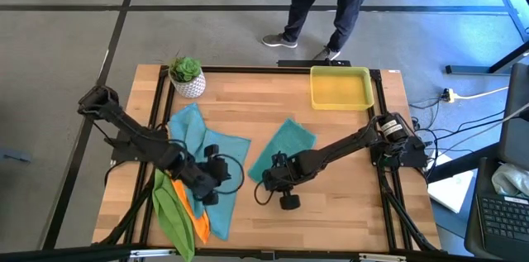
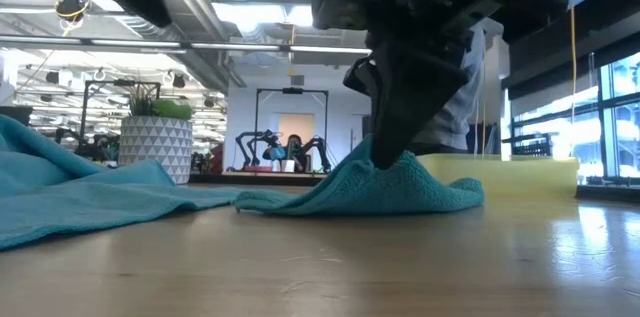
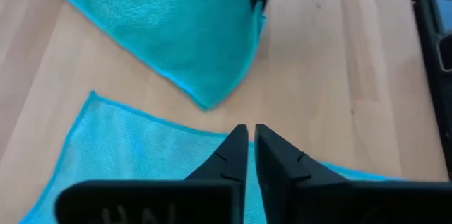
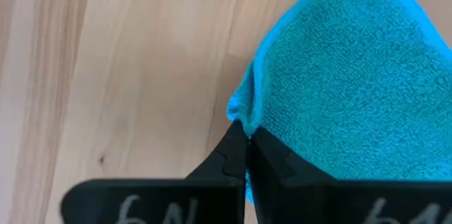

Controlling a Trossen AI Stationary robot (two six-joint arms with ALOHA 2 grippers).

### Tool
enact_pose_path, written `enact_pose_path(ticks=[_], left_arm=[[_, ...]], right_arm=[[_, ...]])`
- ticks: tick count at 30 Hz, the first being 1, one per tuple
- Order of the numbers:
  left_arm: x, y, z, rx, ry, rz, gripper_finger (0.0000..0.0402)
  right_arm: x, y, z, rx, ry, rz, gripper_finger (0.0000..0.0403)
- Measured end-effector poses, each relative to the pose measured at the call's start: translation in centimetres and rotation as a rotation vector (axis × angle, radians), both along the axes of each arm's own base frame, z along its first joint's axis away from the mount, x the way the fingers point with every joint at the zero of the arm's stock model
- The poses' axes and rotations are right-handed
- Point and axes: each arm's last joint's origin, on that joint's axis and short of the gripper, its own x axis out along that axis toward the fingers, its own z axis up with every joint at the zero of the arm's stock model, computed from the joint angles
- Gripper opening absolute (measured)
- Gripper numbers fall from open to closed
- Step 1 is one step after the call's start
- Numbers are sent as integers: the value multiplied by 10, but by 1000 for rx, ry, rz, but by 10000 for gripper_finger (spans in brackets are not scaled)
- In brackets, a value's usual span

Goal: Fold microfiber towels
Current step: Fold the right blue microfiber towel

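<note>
So we've got the folded teal towel (image 1: pixel 283 153) sitting near the middle of the wooden table (image 1: pixel 347 196), and the right gripper (image 1: pixel 270 181) has its fingers (image 4: pixel 236 155) pressed together on that towel's edge, pinching a little bunched-up bit of the hem, which is clearest in the right wrist view. From table height we see the same towel (image 2: pixel 385 189) puckered up into a small peak right where the dark fingers come down on it. Just left of that, a lighter blue towel (image 1: pixel 198 142) is spread flat and a bit crooked, and the left gripper (image 1: pixel 216 171) sits over its near-right part; its fingers (image 3: pixel 236 155) are nearly together with only a thin slit between them, and we can't see any cloth caught in there, just the light blue fabric underneath. Toward the front left corner, the lime green towel (image 1: pixel 173 212) lies in a long rumpled strip beside the orange towel (image 1: pixel 192 212), both along the blue one's left side. Farther out, a yellow tray (image 1: pixel 340 88) sits at the back right of the table, a small potted plant (image 1: pixel 187 77) at the back left, and a person's legs (image 1: pixel 318 10) show on the floor beyond the table.
</note>
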Motion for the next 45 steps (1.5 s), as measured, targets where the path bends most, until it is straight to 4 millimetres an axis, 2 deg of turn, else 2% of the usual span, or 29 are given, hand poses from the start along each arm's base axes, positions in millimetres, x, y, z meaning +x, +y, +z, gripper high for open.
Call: enact_pose_path(ticks=[5, 9, 15, 20, 24, 32, 37, 45], left_arm=[[-4, -18, -5, 17, -27, -12, 68], [2, -33, -17, 32, -45, -55, 101], [13, -43, -30, 39, -88, -41, 117], [23, -40, -24, 87, -182, -29, 119], [33, -36, -27, 110, -185, -71, 131], [55, -40, -55, 151, -170, -135, 160], [62, -37, -73, 226, -138, -99, 165], [74, -31, -100, 221, -94, -33, 165]], right_arm=[[0, 0, 0, 10, 2, -27, 7], [-2, -1, 11, 21, -25, -33, 4], [-8, -3, 30, 15, -59, -41, 8], [-10, -4, 33, 15, -57, -41, 10], [-9, -7, 36, 16, -63, -48, 11], [-9, -16, 44, 17, -85, -72, 11], [-10, -16, 44, 16, -81, -74, 11], [-10, -17, 46, 23, -82, -92, 12]])
